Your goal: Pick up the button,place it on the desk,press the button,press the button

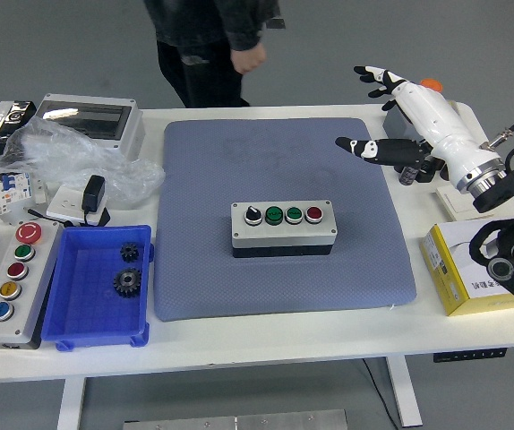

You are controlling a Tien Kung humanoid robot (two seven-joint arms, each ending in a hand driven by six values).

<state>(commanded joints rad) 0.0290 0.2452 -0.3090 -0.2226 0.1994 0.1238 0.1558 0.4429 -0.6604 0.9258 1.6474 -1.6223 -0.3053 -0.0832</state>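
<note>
Buttons are showing in a row on top of the grey rectangular four-button control box (pixel 283 227), which is lying flat at the middle of the blue-grey padded mat (pixel 279 215), its long axis running left to right. Farther back and to the right, the robot's white-and-black right hand (pixel 398 116) is hovering raised, fingers spread and holding nothing. The box is lying toward the left and nearer from that hand, well apart. No left hand is showing, so the right is probably nearer. At the far edge, a person (pixel 212 36) is standing.
</note>
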